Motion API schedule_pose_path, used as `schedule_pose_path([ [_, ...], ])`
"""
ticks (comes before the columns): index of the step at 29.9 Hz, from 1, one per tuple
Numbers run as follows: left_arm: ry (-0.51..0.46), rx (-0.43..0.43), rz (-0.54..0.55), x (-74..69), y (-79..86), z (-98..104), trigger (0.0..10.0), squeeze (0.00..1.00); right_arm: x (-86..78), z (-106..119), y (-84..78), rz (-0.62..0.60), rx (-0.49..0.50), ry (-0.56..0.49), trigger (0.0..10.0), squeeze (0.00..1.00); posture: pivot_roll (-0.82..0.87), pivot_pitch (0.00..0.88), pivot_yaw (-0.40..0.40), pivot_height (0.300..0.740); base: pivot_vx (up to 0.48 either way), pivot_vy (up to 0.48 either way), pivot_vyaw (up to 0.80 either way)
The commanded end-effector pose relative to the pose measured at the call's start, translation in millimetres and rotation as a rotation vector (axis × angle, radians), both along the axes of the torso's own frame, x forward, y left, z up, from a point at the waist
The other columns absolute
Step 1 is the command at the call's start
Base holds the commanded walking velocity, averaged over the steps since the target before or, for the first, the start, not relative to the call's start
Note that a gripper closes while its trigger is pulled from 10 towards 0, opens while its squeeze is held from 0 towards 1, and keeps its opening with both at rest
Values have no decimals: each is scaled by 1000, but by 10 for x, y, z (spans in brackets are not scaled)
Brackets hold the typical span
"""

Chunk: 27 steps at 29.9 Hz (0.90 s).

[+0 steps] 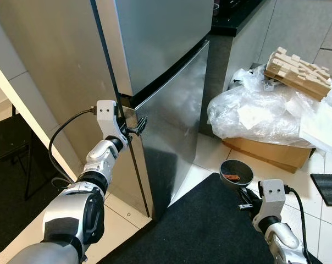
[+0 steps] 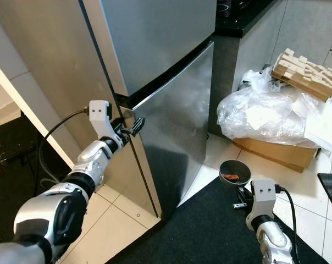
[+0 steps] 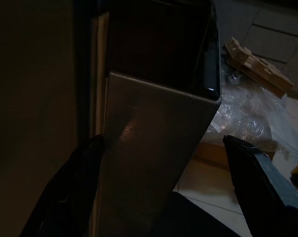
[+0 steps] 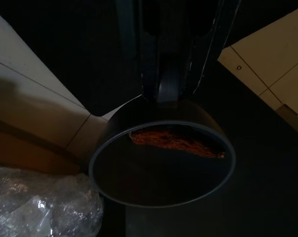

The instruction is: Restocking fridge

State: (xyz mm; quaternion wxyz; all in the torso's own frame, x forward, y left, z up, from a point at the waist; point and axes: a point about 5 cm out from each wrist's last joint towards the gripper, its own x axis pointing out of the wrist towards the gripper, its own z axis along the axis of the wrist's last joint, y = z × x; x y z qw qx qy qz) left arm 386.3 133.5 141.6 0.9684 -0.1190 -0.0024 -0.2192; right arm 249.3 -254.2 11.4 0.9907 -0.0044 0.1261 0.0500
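1. Black fingers of the left claw (image 1: 137,127) are seen spread apart at the hinge-side edge of the fridge (image 1: 155,66), level with the dark seam between the upper door and the lower door (image 1: 174,126); in the left wrist view the fingers (image 3: 70,192) stand wide, with the lower door's corner between them and nothing clasped.
2. Both doors are seen closed, and the steel side panel of the fridge runs back along the robot's left.
3. The right claw (image 2: 242,195) is held low over the dark mat (image 1: 204,231) and is clenched on the handle of a small dark bowl (image 1: 236,171), as shown in the right wrist view.
4. A reddish-brown piece of food (image 4: 176,140) is seen lying inside the bowl, against its wall nearest the claw.
5. The bowl is carried well apart from the fridge, on the robot's right, above the edge where the mat meets the pale tiled floor (image 1: 320,214).
6. Beyond the bowl, a cardboard box (image 1: 270,151) is seen on the floor, covered by crumpled clear plastic (image 1: 259,107).
7. A slatted wooden piece (image 1: 298,71) rests tilted on top of the plastic.
8. A small black pad (image 1: 328,187) lies on the tiles beside the box.
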Motion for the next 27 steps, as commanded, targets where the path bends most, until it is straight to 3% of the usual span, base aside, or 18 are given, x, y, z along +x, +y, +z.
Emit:
schedule_pose_path([
  [1,12,18,-82,-11,-148,-11,10000,0,8,24,-1,-4,7,-12,10000,0,-228,77,91,740,0,0,0],
  [9,4,1,-194,-42,-312,-8,10000,0,8,50,-11,-6,4,-20,10000,0,-230,77,96,740,0,0,0],
  [16,2,-4,-354,-121,-517,-48,10000,0,9,65,-15,-10,4,-27,10000,0,-229,79,98,740,0,0,0],
  [27,-1,-42,-485,-204,-698,-81,10000,0,26,99,-28,-18,4,-37,10000,0,-231,79,100,740,0,0,0],
])
